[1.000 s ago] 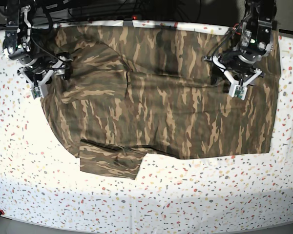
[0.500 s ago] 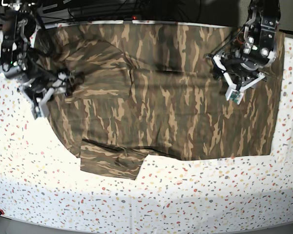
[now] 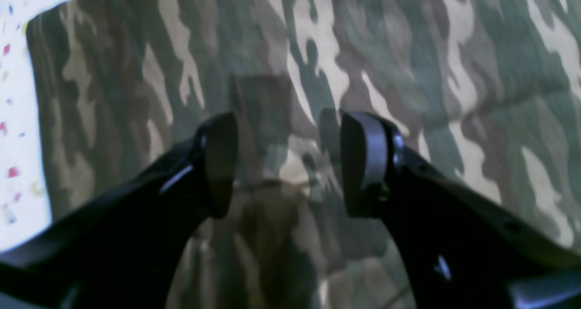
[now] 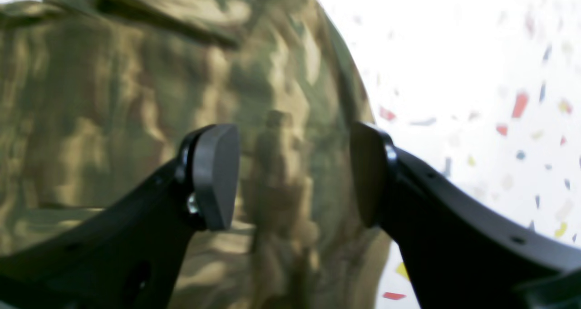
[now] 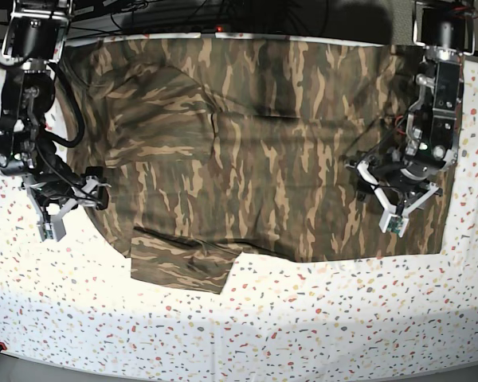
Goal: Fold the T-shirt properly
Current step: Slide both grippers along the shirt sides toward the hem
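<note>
Near edge: bare speckled desk (image 5: 247,334). Beyond it I see the T-shirt (image 5: 255,143) spread flat across the desk's middle up to its far edge, one sleeve lying nearest the front. My right gripper (image 5: 64,203) hangs over the shirt's rim toward the desk's left side, fingers (image 4: 213,182) spread, holding nothing. My left gripper (image 5: 398,199) hangs over the cloth toward the right side, fingers (image 3: 363,164) likewise spread and empty.
</note>
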